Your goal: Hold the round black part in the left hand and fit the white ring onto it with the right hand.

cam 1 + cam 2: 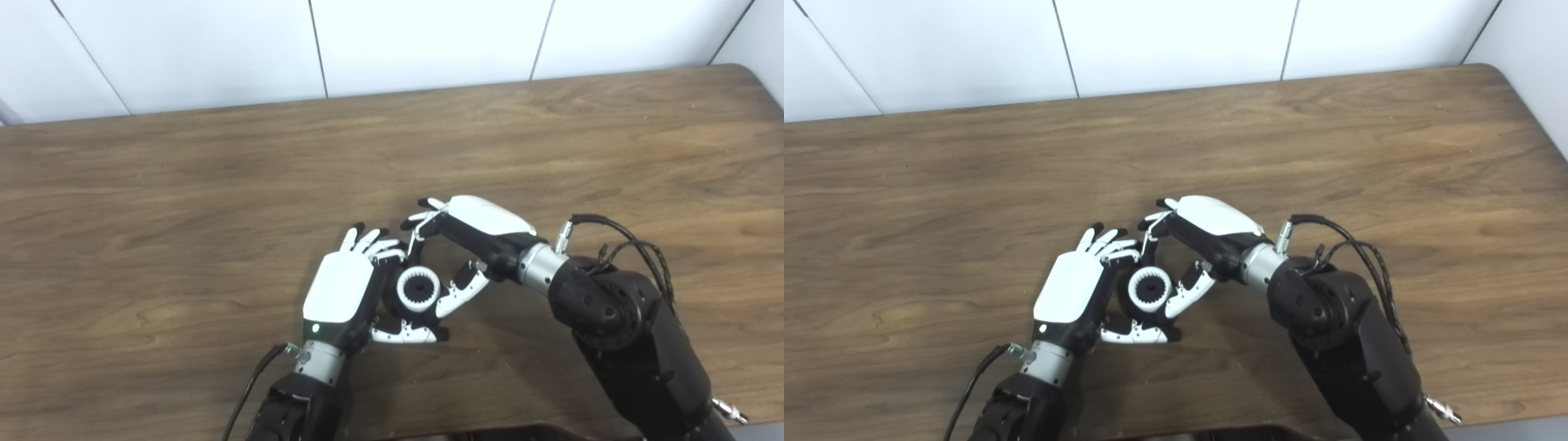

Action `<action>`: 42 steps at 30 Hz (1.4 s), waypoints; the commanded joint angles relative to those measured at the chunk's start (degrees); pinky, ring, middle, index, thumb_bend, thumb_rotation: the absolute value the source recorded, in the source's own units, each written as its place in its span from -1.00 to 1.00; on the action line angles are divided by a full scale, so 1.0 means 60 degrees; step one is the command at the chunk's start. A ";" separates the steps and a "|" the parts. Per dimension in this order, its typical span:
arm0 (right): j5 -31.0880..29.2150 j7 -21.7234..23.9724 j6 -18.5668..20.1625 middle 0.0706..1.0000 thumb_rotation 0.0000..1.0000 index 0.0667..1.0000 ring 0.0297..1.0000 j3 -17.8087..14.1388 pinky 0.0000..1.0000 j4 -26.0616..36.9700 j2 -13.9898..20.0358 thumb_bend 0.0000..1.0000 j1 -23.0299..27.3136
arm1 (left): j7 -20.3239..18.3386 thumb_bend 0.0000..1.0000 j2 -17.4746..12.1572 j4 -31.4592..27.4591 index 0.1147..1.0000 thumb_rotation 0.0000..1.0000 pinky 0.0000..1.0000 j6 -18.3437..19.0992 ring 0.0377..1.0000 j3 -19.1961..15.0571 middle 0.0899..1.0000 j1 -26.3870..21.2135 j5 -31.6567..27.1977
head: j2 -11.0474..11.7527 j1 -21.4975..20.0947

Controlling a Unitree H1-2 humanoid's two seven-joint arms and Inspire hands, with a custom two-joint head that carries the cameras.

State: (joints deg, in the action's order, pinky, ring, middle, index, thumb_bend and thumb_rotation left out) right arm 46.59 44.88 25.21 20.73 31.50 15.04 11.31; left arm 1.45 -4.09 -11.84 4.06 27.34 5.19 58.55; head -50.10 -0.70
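My left hand (342, 289) lies low over the table with its back up, shut on the round black part (1123, 295), whose dark hub shows through the ring's hole. The toothed white ring (418, 290) sits on that part, facing up. My right hand (474, 228) reaches in from the right and pinches the ring: its thumb presses the ring's right side and a finger comes down at its far edge. Most of the black part is hidden by the ring and by both hands.
The wooden table (184, 214) stretches wide on every side of the hands, with a white panelled wall behind it. Loose cables (618, 242) hang off the right forearm. A dark object edge shows at the bottom of the picture.
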 commanded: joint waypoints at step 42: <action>-0.0059 -0.0621 -0.0263 0.73 -0.65 0.10 1.00 -0.0209 1.00 0.0335 0.0290 1.00 0.0162 | 0.0229 0.05 -0.0033 -0.0036 -0.17 -0.90 1.00 -0.0107 0.79 -0.0091 0.53 -0.0147 0.0085 | 0.0038 -0.0122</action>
State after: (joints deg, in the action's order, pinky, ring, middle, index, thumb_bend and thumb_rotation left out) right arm 46.59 42.45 24.27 20.50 31.52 16.61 10.97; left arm 1.71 -4.16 -11.75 3.95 27.07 5.17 58.57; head -49.83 -1.41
